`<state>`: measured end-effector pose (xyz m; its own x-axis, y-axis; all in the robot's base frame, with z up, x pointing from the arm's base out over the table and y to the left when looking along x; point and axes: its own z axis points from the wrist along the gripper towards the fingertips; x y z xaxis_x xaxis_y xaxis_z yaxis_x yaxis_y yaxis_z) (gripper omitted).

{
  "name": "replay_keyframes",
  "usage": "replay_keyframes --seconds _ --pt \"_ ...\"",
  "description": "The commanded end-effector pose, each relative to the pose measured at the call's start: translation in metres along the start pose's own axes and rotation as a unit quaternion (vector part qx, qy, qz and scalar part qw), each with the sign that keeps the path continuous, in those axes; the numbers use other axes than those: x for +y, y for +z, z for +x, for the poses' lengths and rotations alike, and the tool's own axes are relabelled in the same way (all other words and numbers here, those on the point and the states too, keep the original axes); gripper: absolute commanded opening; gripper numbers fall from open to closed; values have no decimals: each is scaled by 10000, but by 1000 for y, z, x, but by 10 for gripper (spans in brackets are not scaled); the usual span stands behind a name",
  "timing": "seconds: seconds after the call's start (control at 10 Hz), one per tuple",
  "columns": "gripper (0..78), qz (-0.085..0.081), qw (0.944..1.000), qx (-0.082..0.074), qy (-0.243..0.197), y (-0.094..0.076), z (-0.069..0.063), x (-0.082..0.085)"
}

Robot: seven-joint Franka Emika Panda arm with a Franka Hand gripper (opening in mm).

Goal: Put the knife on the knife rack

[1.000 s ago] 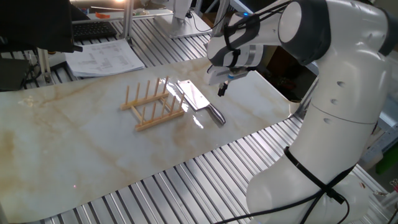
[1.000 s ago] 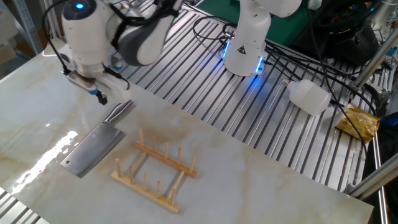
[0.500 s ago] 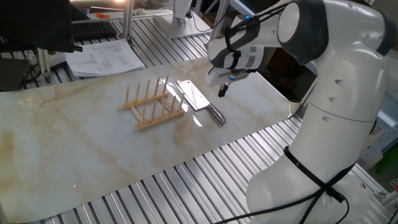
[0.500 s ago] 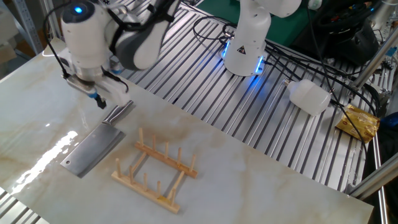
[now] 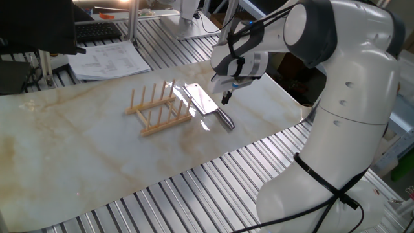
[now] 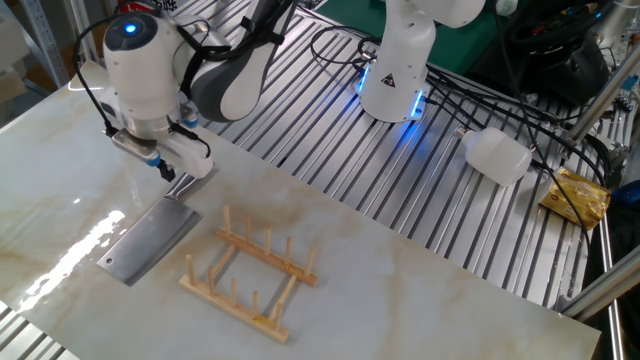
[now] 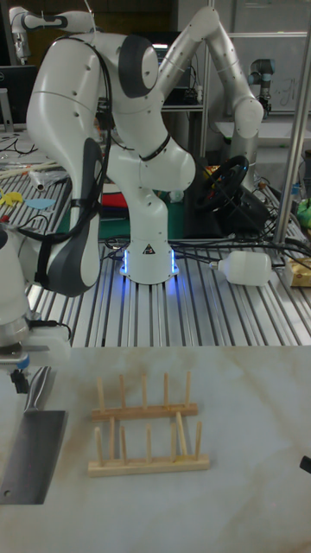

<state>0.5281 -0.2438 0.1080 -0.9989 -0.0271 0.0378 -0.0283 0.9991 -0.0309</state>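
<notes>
The knife lies flat on the marble table, its broad steel blade (image 5: 200, 98) (image 6: 148, 238) (image 7: 33, 454) beside the knife rack and its silver handle (image 5: 224, 120) (image 7: 37, 386) pointing away from it. The knife rack (image 5: 158, 109) (image 6: 250, 275) (image 7: 147, 428), light wood with upright pegs, stands with nothing in it. My gripper (image 5: 226, 97) (image 6: 165, 172) (image 7: 19, 378) hangs low over where blade meets handle, closed and holding nothing. In the other fixed view it hides part of the handle.
Papers (image 5: 107, 59) and a keyboard (image 5: 97, 30) lie beyond the table's far side. A white plastic bottle (image 6: 497, 155) and a crumpled yellow bag (image 6: 577, 195) rest on the slatted metal bench by the robot base (image 6: 395, 80).
The gripper has come down to low over the handle near the blade. Knife and rack have not moved.
</notes>
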Motion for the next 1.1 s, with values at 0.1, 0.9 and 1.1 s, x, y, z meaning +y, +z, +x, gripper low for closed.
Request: replay_keyframes --seconds 0.1,0.9,1.1 --pt "0 25 9997 130 205 -1 -1 -1" --pt "0 62 10000 42 48 10 -5 4" --pt "0 54 10000 61 2 12 -6 4"
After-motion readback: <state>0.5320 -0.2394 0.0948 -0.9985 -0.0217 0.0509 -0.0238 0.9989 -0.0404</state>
